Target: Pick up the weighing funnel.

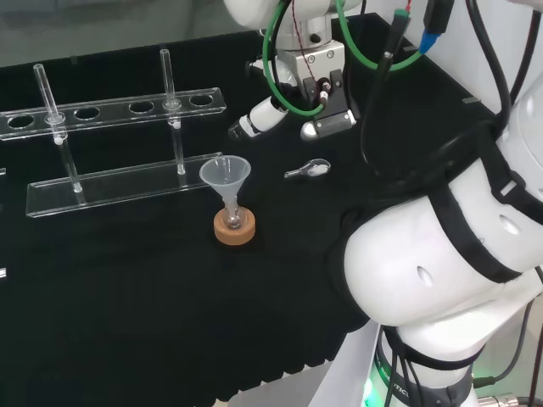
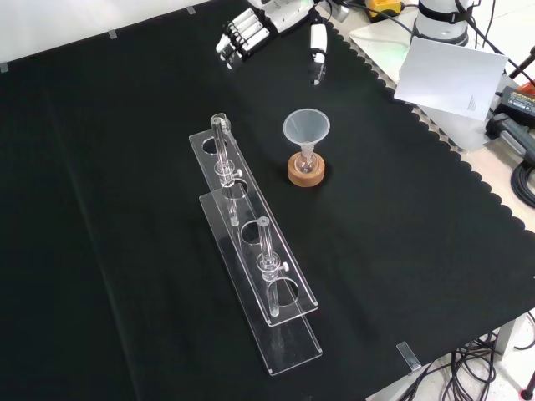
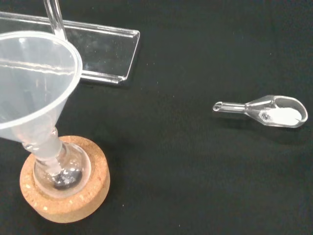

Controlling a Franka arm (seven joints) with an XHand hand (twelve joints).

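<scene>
Currently the weighing funnel (image 1: 307, 170) lies flat on the black-clothed table (image 1: 127, 297). In the head view it is to the right of the big funnel (image 1: 225, 174) and apart from it, with something white (image 3: 284, 115) in its scoop. The hand (image 1: 307, 72) hangs farther off than the big funnel and to its right, fingers straight and spread from the thumb, holding nothing and clear of the weighing funnel.

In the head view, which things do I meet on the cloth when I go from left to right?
First the clear tube rack → funnel on its cork ring → weighing funnel → arm's white links.
</scene>
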